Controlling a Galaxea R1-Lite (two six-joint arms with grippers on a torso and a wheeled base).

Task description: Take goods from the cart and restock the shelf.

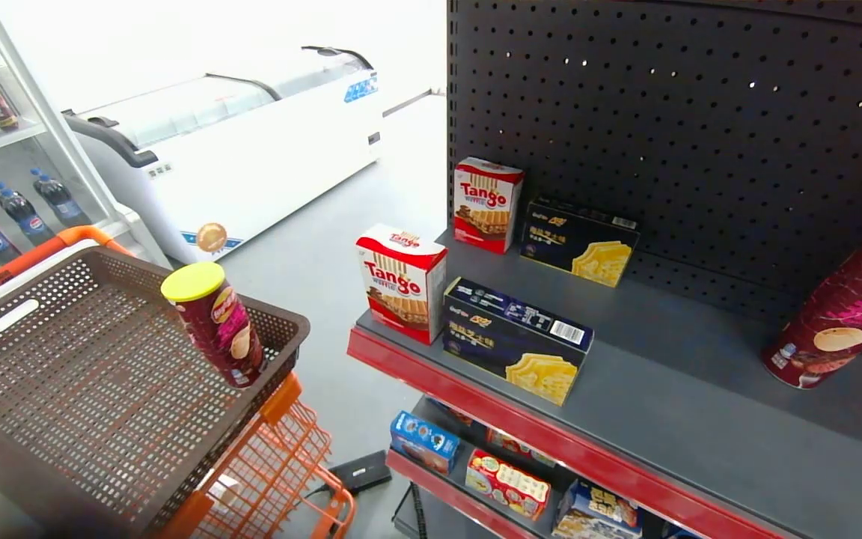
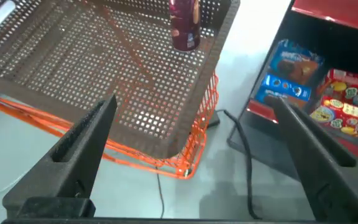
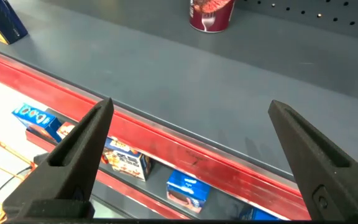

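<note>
Left jaws and right jaws, both spread wide; chip can (image 1: 214,322) standing in cart basket (image 1: 64,389); shelf (image 1: 700,419) alongside

Chip can (image 1: 214,323) in basket (image 1: 64,374) atop cart (image 1: 281,464), left. Shelf (image 1: 700,419) right: boxes (image 1: 513,344) at left end, second can (image 1: 842,307) far right.

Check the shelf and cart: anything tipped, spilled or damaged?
Nothing stands out. One chips can stands in the cart basket, and the second chips can stands on the shelf by the pegboard. Their lean looks like camera angle. The wafer boxes look intact. A black cable lies on the floor.
</note>
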